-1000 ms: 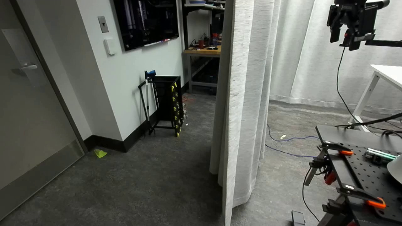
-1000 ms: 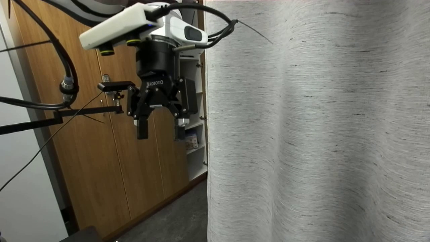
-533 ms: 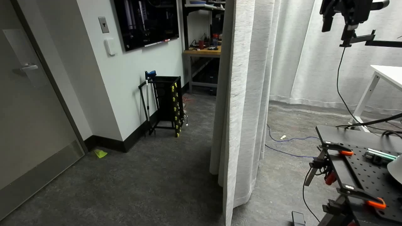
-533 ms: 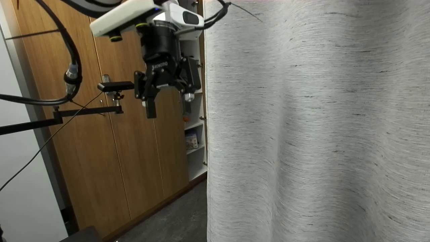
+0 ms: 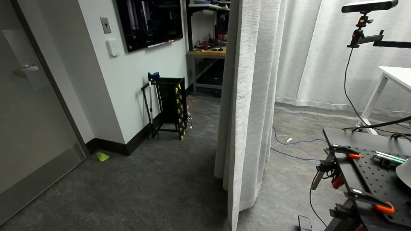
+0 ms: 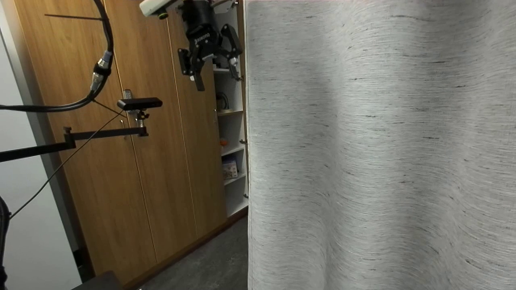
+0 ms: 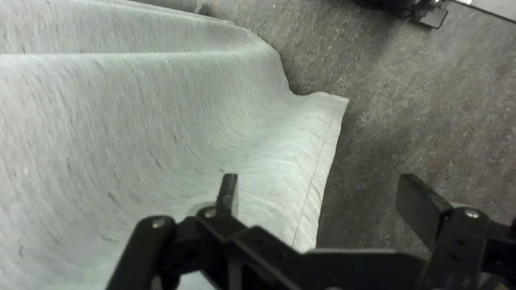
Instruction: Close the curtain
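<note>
My end effector (image 6: 217, 80) is spread wide w/ nothing gripped; curtain (image 6: 363, 145) hangs in folds, edge seen btwn my fingers (image 7: 228, 193), wrist cam.

Lab: boom-mounted camera (image 5: 369, 6), perforated plate (image 5: 385, 186), clamps (image 5: 369, 197), workbench (image 5: 207, 53).

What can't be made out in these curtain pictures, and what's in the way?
Curtain: top cut off by the upper edge in both exterior views.
Desk: right end hidden by the curtain in an exterior view.
White rounded thing: cut by the right edge in an exterior view.
Tool: most of what carries it, cut off above in an exterior view.
</note>
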